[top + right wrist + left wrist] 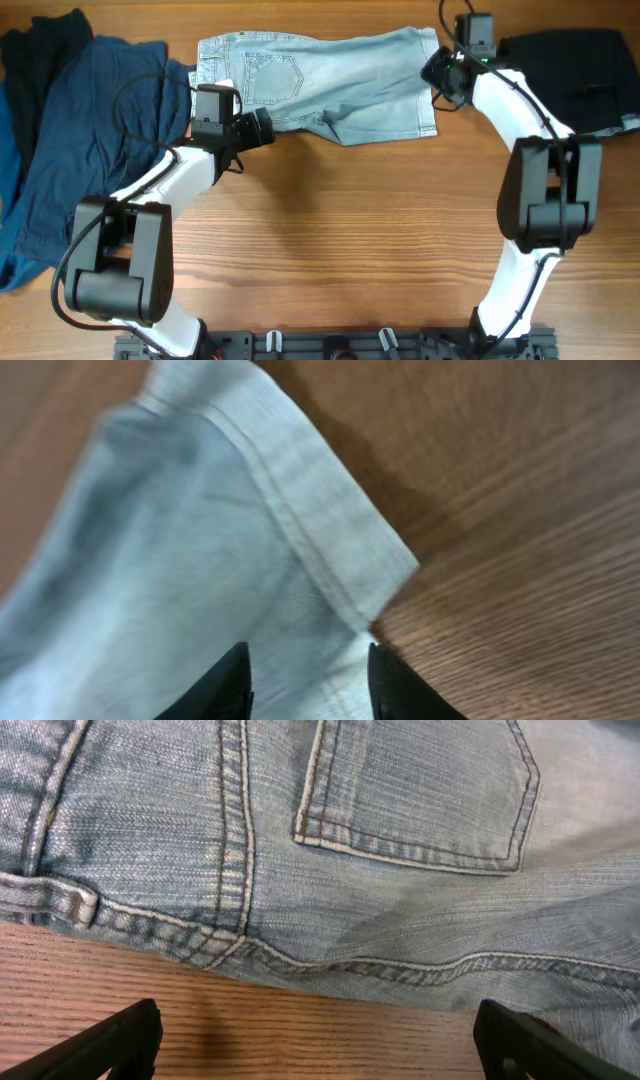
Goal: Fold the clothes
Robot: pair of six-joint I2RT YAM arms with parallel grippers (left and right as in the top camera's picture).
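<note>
Denim shorts point(330, 85): pale faded blue, spread flat across the far middle of the wooden table point(340, 220). Waistband point(208, 65) lies to the robot's left and the leg hems to its right. One back pocket point(272, 75) faces up.

Left gripper point(262, 128): at the near edge of the shorts, below the pocket. In the left wrist view its fingers point(130, 1035) stand wide apart and low over bare wood. Nothing is held. The stitched denim edge lies just beyond them.

Right gripper point(437, 75): at the hem end of the shorts. In the right wrist view the fingers point(235, 680) are partly open with hem fabric between them, not yet pinching it. The hem corner looks raised off the wood, with a shadow beneath it.

Surroundings:
- A navy garment point(90, 150) lies heaped at the left side. It overlaps the waistband end and runs off the table edge.
- A darker cloth point(40, 50) sits behind it in the far left corner.
- A black garment point(570, 70) lies at the far right, apart from the shorts, behind the right arm.
</note>
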